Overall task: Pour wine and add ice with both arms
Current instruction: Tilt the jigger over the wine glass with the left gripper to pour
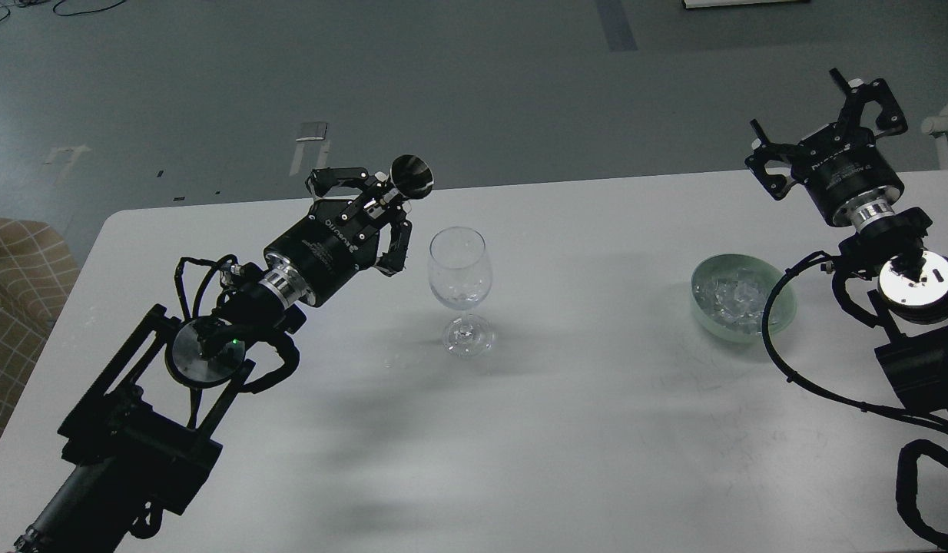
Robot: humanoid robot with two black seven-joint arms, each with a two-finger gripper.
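Observation:
A clear stemmed wine glass (460, 286) stands upright near the middle of the white table (566, 430), with a little clear matter in its bowl. My left gripper (378, 203) is just left of the glass and is shut on a small dark metal cone-shaped cup (411, 177), tilted with its mouth facing up and right. A pale green bowl (783, 315) at the right holds several chunks of ice (731, 296). My right gripper (827, 123) is open and empty, raised beyond the bowl at the table's far right edge.
A checked brown seat (17, 284) stands off the table's left edge. Grey floor lies beyond the far edge. Black cables (797, 376) loop from my right arm beside the bowl.

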